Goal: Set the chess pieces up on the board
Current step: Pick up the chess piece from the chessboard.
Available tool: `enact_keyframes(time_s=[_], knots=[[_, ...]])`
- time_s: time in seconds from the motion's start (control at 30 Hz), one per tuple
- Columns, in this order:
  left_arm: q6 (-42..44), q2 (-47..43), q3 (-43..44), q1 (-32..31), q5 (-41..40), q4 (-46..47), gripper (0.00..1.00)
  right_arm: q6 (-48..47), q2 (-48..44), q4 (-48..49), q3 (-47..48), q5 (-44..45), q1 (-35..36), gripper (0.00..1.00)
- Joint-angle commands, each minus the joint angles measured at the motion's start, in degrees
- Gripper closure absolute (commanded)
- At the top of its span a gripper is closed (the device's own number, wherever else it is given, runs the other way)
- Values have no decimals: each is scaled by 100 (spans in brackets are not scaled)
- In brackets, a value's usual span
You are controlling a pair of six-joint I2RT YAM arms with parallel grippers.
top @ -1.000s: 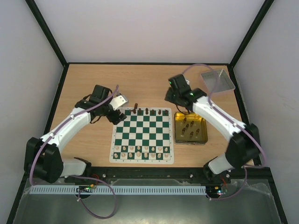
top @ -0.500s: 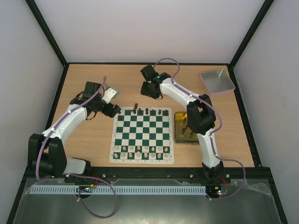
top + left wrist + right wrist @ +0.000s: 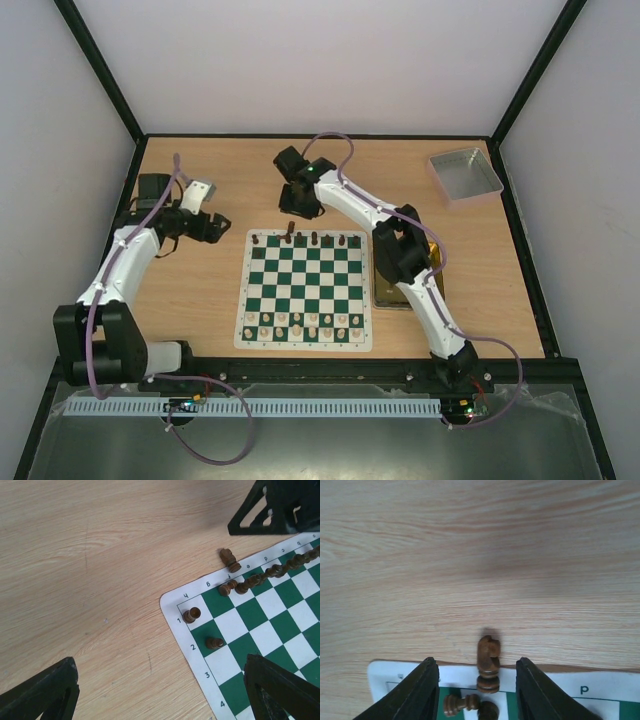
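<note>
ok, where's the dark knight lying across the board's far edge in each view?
Top external: knight at the far edge of the board, by the right hand.
Left wrist: knight upper right, on the white border.
Right wrist: knight bottom centre, between the hand's fingers.
Shared landmark: board's far-left corner.

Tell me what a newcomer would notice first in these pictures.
The right hand hangs at the far edge of the green-and-white board, left of centre. It is open around a dark knight at the rim of the white border. Cream pieces crowd the near rows, while dark pieces nearly fill the far row.
</note>
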Motion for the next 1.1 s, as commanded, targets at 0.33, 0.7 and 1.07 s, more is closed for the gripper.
enact_keyframes(time_s=[0.33, 0.7, 1.07], knots=[[40, -126, -62, 668, 934, -174, 10, 275, 659, -1023, 872, -107, 109, 62], [116, -35, -114, 724, 1125, -170, 10, 311, 1002, -1166, 1136, -183, 210, 65], [142, -29, -154, 776, 1185, -152, 10, 303, 1093, -1138, 1127, -110, 207, 76]])
